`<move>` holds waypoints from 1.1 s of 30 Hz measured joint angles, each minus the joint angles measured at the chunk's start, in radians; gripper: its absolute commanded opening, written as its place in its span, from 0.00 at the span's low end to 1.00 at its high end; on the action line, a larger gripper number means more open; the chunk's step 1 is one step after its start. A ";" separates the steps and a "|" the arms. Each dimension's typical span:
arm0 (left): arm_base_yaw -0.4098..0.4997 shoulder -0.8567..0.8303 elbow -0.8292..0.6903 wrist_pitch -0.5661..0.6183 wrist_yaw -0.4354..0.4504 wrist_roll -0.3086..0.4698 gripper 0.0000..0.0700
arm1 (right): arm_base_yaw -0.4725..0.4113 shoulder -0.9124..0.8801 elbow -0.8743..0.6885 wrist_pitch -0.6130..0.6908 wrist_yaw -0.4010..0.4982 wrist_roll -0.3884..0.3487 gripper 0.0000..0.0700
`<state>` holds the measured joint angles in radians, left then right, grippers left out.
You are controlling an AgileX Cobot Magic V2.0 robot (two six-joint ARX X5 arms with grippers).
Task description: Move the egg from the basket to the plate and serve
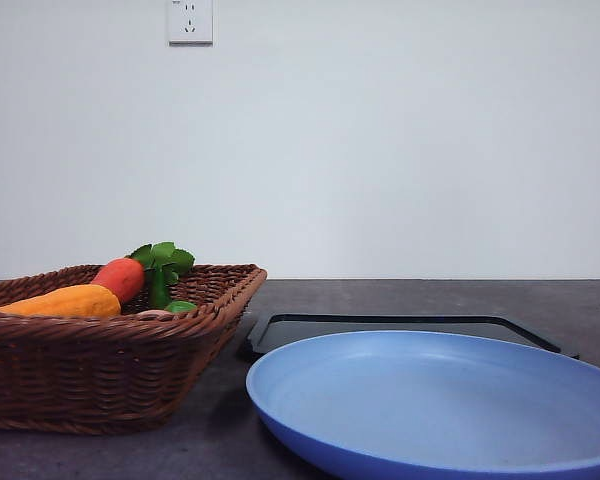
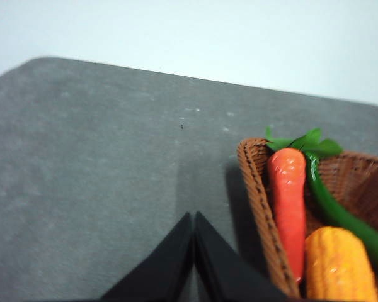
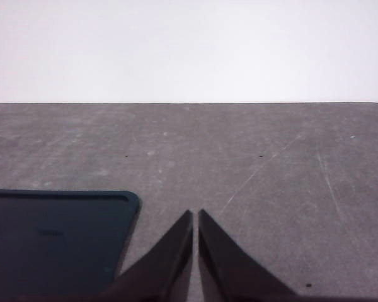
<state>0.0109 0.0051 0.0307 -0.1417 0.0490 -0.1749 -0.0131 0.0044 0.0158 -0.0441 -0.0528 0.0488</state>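
Observation:
The brown wicker basket (image 1: 100, 370) stands at the front left of the dark table. Just a pinkish-brown sliver of the egg (image 1: 154, 314) peeks over its rim, between the toy vegetables. To the right, the large light-blue plate (image 1: 440, 410) lies bare. In the left wrist view my left gripper (image 2: 194, 217) is shut with nothing in it, over bare table beside the basket's rim (image 2: 255, 189). My right gripper (image 3: 195, 214) is also shut and holds nothing, over the table next to the black tray's corner.
A red-orange carrot toy (image 1: 120, 278) with green leaves, a yellow-orange vegetable (image 1: 65, 301) and a long green one (image 2: 340, 214) lie in the basket. A flat black tray (image 1: 400, 325) sits behind the plate. A white wall closes off the back.

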 measured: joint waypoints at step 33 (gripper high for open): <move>0.000 0.598 0.370 -0.082 0.572 -0.320 0.00 | 0.000 0.427 0.456 -0.350 -0.197 0.321 0.00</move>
<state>0.0108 0.6036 0.4006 -0.2238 0.6214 -0.4944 -0.0128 0.4317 0.4716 -0.3943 -0.2500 0.3695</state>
